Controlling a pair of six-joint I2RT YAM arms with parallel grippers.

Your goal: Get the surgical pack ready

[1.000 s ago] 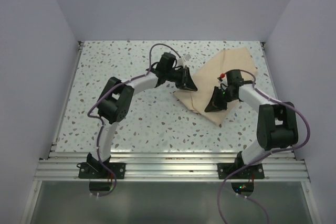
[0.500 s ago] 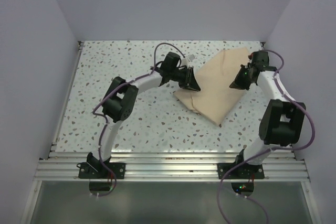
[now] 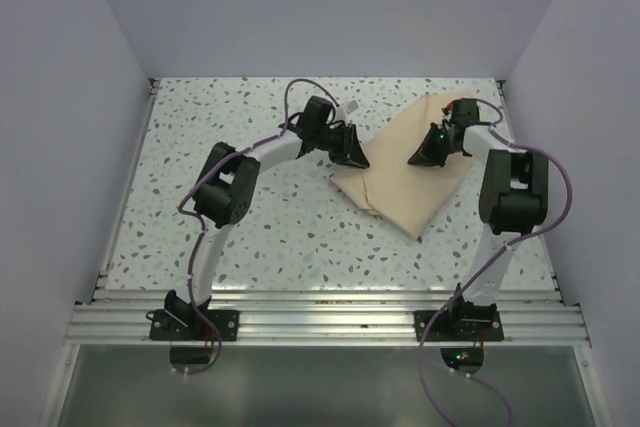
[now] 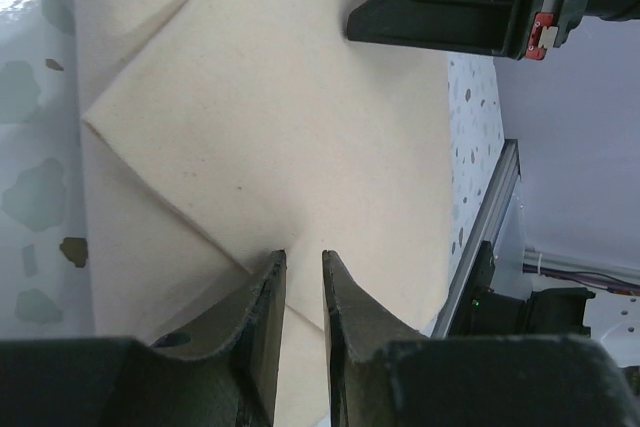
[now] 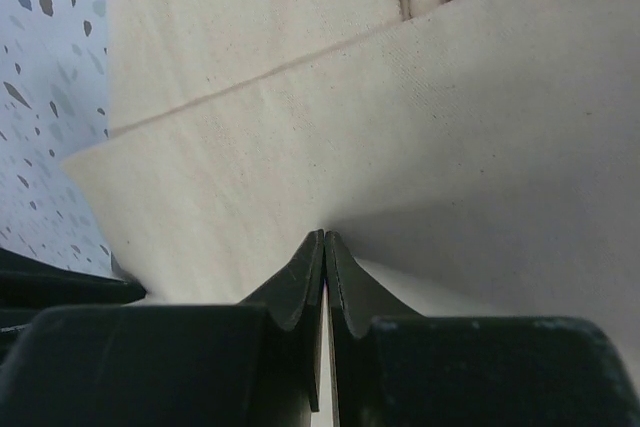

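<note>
The tan cloth sheet (image 3: 400, 187) lies folded on the speckled table, right of centre. My left gripper (image 3: 360, 159) hovers at its left edge; in the left wrist view (image 4: 303, 255) the jaws stand a narrow gap apart over a fold of the cloth (image 4: 300, 117), with nothing between them. My right gripper (image 3: 414, 159) is over the cloth's upper middle; in the right wrist view (image 5: 324, 234) the jaws are closed together with nothing between them. The tray, scissors, forceps, gauze and packet are out of view.
The right gripper's black body (image 4: 450, 7) shows in the left wrist view, close across the cloth. White walls enclose the table (image 3: 230, 217) on three sides. A metal rail (image 3: 320, 322) runs along the near edge.
My right gripper swung out to the cloth's far right corner, then came back left over the cloth's upper middle. My left gripper stayed at the cloth's left edge, shifting slightly.
</note>
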